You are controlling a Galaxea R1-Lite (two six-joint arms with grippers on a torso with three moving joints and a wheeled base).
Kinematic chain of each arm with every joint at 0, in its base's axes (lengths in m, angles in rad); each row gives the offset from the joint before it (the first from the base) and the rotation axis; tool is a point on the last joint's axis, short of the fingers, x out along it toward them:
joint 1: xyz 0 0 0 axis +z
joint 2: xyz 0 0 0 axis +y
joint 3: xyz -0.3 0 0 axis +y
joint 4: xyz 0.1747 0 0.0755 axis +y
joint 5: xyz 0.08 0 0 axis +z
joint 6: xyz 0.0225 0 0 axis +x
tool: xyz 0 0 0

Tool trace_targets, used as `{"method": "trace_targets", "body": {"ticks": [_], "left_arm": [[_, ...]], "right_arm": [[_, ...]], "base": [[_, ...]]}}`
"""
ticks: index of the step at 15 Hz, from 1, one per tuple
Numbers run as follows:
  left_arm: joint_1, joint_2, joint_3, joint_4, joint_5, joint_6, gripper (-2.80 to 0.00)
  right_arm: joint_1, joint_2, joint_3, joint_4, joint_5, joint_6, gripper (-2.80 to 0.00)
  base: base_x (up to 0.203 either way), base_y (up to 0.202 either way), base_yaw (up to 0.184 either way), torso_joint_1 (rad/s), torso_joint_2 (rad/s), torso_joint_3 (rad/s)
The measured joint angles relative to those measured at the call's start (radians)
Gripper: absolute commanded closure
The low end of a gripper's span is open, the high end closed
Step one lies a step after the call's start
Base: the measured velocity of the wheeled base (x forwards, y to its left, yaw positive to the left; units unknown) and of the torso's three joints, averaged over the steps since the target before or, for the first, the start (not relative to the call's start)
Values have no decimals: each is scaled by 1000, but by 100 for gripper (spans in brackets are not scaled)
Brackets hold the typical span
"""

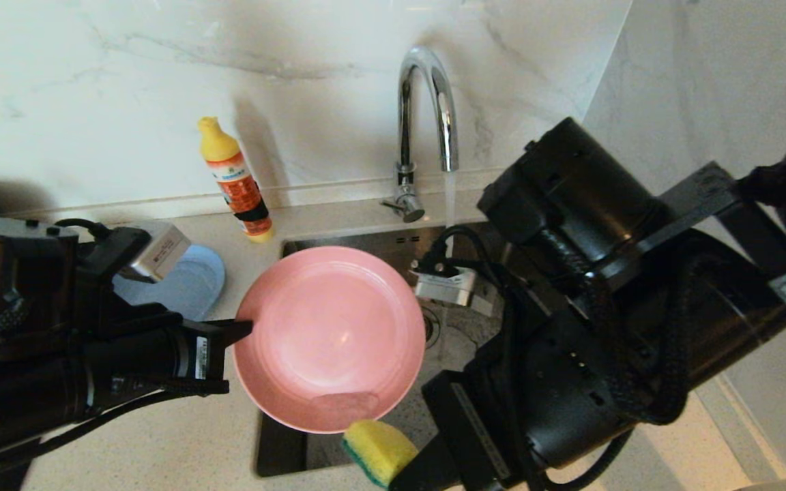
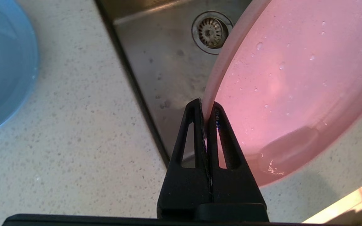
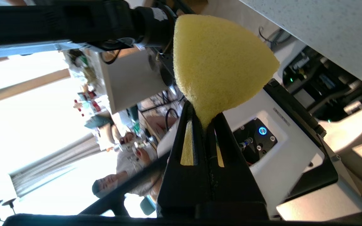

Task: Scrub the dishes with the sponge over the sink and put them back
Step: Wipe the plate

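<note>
The salmon-pink plate (image 1: 330, 337) is held tilted over the sink (image 1: 366, 240), pinched at its 9 o'clock rim by the left gripper (image 1: 243, 329), whose jaws are clamped tight on the edge. A little pool of water is collected at the plate's low side, around 6 o'clock (droplets are scattered over the rest of its smooth glossy surface). The brushed steel basin is wet, and a thin stream is seen running from the chrome gooseneck tap (image 1: 426, 109) at 12 o'clock. The yellow sponge (image 1: 379, 451), with its thin green scouring layer, is squeezed narrow in the right gripper (image 3: 206, 121) just below the plate's lower rim; whether it is touching the plate cannot be told. The round drain strainer (image 2: 211, 31) is shown clearly only in the left wrist view, being mostly hidden in the head view. The sponge's coarse, porous foam is shown up close only in the right wrist view. On the speckled countertop (image 1: 181, 436) at 9 o'clock of the sink a grey-blue plate (image 1: 188, 283) is left lying flat, and a yellow-capped bottle (image 1: 235, 179) is stood at about 11 o'clock, against the marble wall.
</note>
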Motion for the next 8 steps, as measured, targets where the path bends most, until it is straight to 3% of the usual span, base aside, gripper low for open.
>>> {"method": "trace_targets", "body": {"ticks": [4, 8], "left_arm": [[-28, 9, 23, -4, 0, 4, 0], [-55, 22, 24, -5, 0, 4, 0]], "right_arm": [[34, 149, -202, 123, -28, 15, 0], [47, 254, -262, 131, -88, 37, 0]], "base": [[0, 0, 0, 0, 0, 0], [0, 0, 0, 0, 0, 0]]}}
